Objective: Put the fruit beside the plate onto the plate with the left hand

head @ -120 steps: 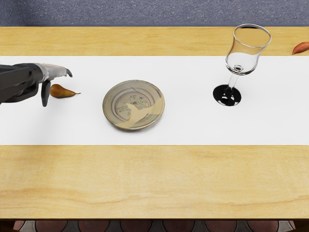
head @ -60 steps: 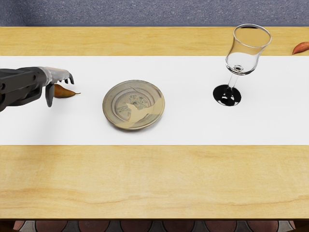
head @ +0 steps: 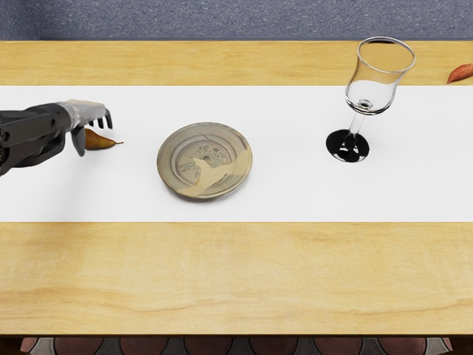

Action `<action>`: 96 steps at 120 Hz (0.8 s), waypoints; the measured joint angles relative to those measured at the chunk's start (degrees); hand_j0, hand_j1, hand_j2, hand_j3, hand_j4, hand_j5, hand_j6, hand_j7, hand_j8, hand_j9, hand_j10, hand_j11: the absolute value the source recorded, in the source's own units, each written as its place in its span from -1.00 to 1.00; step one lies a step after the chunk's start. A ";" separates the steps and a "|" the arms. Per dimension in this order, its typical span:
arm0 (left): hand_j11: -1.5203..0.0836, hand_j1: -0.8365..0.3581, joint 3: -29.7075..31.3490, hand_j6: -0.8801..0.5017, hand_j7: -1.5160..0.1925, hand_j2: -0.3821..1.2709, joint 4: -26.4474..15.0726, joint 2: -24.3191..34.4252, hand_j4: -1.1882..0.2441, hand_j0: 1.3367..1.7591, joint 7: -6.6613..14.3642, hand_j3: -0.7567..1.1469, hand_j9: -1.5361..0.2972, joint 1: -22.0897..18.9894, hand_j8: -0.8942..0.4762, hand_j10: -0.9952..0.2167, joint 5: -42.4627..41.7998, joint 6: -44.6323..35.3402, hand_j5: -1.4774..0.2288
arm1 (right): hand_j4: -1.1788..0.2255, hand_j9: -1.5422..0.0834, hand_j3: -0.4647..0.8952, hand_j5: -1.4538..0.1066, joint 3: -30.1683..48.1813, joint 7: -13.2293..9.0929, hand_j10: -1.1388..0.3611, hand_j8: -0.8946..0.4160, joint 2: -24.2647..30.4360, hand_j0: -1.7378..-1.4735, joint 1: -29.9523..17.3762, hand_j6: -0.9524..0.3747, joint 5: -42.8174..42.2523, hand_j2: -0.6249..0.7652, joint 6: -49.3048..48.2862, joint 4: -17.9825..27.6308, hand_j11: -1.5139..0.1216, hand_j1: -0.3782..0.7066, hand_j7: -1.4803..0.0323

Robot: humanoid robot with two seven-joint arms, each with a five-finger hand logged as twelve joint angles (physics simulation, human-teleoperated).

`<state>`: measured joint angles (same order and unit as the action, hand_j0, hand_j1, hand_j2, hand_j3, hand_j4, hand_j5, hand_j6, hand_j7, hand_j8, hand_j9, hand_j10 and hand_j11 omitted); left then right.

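Note:
A small brown pear (head: 98, 140) lies on the white runner (head: 281, 185), left of the round tan plate (head: 205, 160). My left hand (head: 90, 123) reaches in from the left edge and hovers right over the pear, covering its left part. The fingers point downward and are spread around the fruit, the thumb hanging in front of it; they hold nothing. The plate has nothing on it. The right arm does not show.
A tall wine glass (head: 369, 92) on a black foot stands at the right on the runner. Another reddish fruit (head: 461, 72) lies at the far right edge on the wooden table (head: 236, 274).
The left hand has dropped lower over the pear and its fingers have bent downward around it. The pear and plate stay where they were.

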<state>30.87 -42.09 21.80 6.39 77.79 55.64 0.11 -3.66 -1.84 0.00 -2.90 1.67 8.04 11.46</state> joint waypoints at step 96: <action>0.24 0.17 -1.01 -0.32 0.16 -0.44 3.06 -1.67 0.09 0.52 -0.15 -0.21 0.10 -4.47 -0.29 -0.03 -0.10 -4.60 0.11 | 0.64 0.85 -0.32 0.81 -0.01 0.02 0.48 0.32 0.00 -0.40 0.00 0.39 0.00 -0.11 0.00 0.00 0.80 -0.88 0.91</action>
<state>29.86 -39.03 20.13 6.24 73.32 55.54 -4.49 -3.67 -1.81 0.00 -2.90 1.67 8.04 11.46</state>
